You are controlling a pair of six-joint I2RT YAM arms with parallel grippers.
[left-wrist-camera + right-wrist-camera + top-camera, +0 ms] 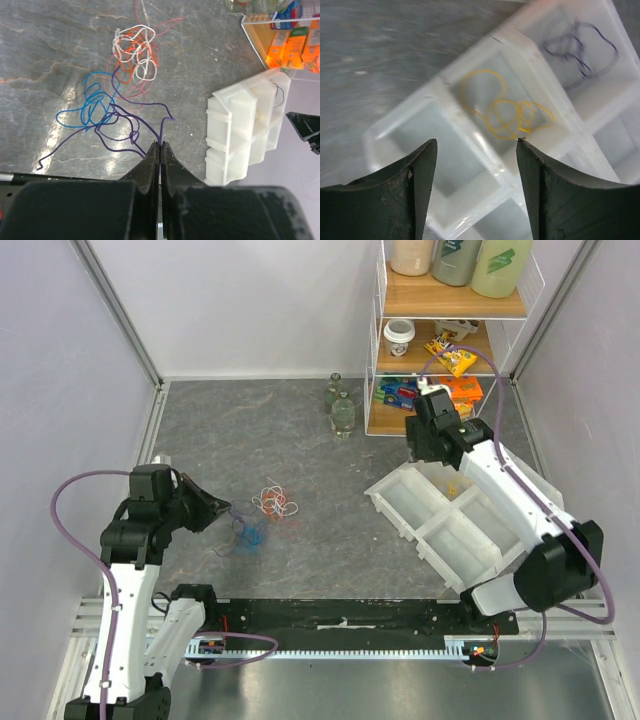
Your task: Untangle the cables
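Note:
A white and orange tangle of cables [135,52] lies on the grey table, with pink loops [167,25] around it. Nearer to me, a blue cable [92,102] lies below a purple cable [125,117]. My left gripper [160,144] is shut on the purple cable's end, seen left of the tangle [273,502] in the top view. My right gripper [477,141] hangs open over the white divided tray [445,82], holding nothing. A yellow cable [507,117] lies coiled in one compartment below it. A dark purple cable [580,47] lies in the neighbouring compartment.
The tray [400,512] sits at the right of the table. Behind it stands a wooden shelf [450,305] with packets and jars. Two glass bottles [340,405] stand left of the shelf. A black rail [340,618] with dark wiring runs along the near edge.

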